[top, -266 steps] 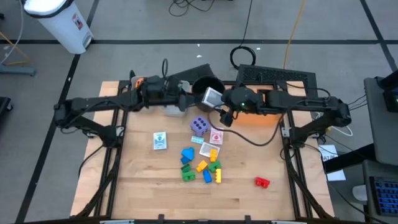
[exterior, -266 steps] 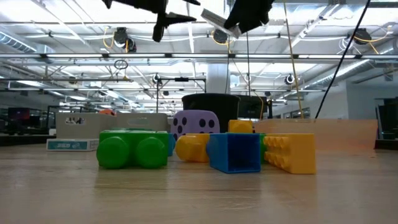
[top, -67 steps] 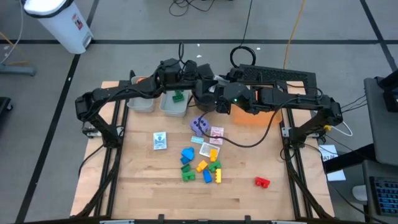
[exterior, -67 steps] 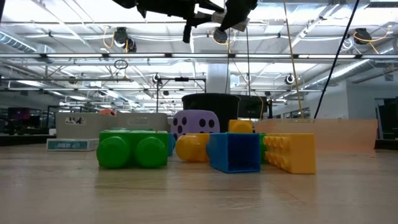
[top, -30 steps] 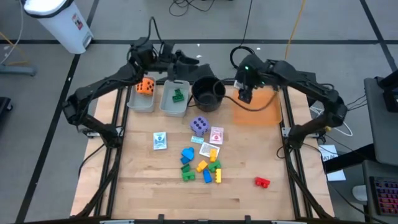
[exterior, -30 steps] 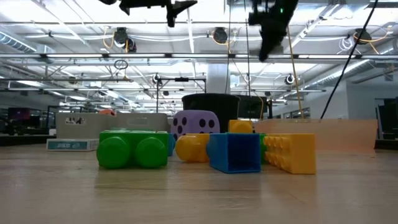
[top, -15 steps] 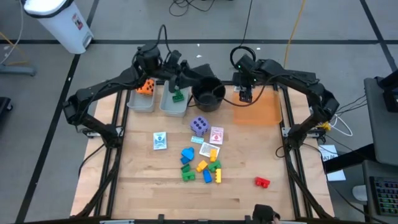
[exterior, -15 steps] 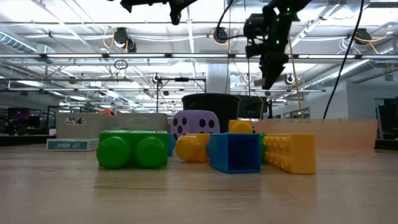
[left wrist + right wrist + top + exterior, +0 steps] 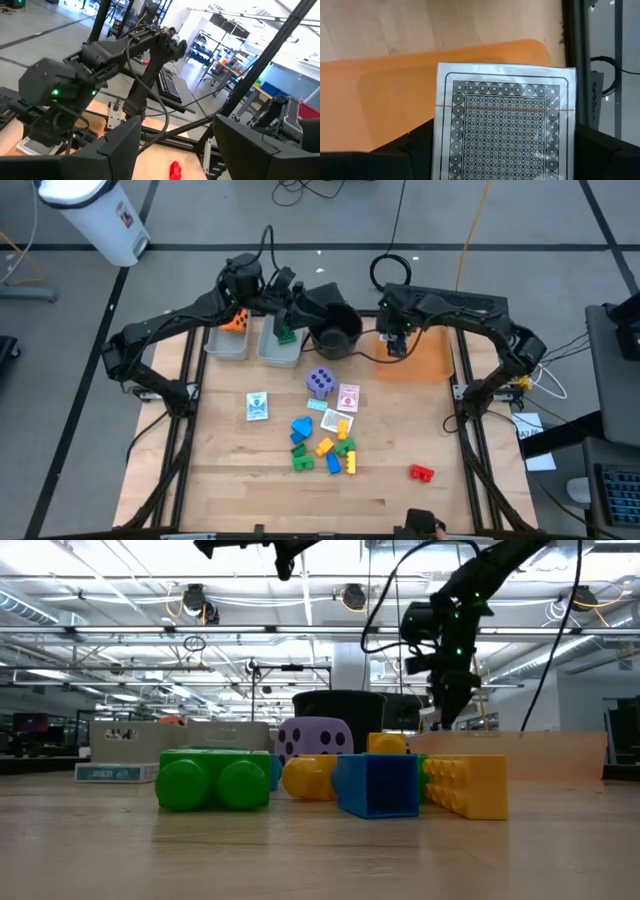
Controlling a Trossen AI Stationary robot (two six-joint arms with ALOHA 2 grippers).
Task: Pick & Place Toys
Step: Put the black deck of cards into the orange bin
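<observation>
One card held over the orange mat, ready to go down

At the far left, the left gripper (image 9: pixel 288 308) hovers above the grey bins (image 9: pixel 222 350), its fingers apart with nothing between them. An orange die (image 9: pixel 234 320) lies in the left bin and a green block (image 9: pixel 286 335) in the one beside it. Right of the bins stands the black pot (image 9: pixel 335 332). Further right, the right gripper (image 9: pixel 394 340) is closed on the near end of a picture card (image 9: pixel 505 125). The card's long axis runs straight out from the fingers, patterned back toward the wrist camera. The orange mat (image 9: pixel 425 360) lies directly below the card, so the release likely needs only a short drop. The right arm is plainly the nearer one. A purple die (image 9: pixel 320 382), more cards and the loose blocks wait mid-table, with a red block (image 9: pixel 421 472) near right
</observation>
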